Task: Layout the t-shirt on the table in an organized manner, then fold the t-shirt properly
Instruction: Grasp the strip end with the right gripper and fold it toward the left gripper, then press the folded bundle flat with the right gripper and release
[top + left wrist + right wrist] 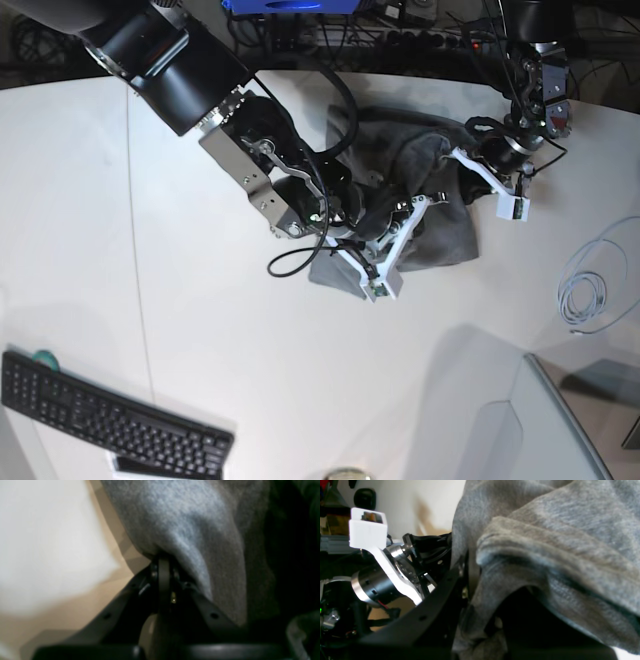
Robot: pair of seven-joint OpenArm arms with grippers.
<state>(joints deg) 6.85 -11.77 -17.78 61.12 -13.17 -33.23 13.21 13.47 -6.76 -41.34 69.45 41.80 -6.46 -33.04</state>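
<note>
Grey t-shirt (420, 190) bunched on table (200, 330); left pincer (163, 555), right pincer (465, 562) both clamping fabric.

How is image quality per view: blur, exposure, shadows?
Left wrist: soft throughout, table blown out, t-shirt fuzzy, right side nearly black. Right wrist: knit sharp up close, deep shadow under the fold. Base: evenly lit and sharp, soft shadows on the tabletop.

Wide bare table (200, 330) lies near and left of the bunched t-shirt (440, 235); a keyboard (110, 425) blocks the near-left corner, a coiled cable (583, 295) the right.
</note>
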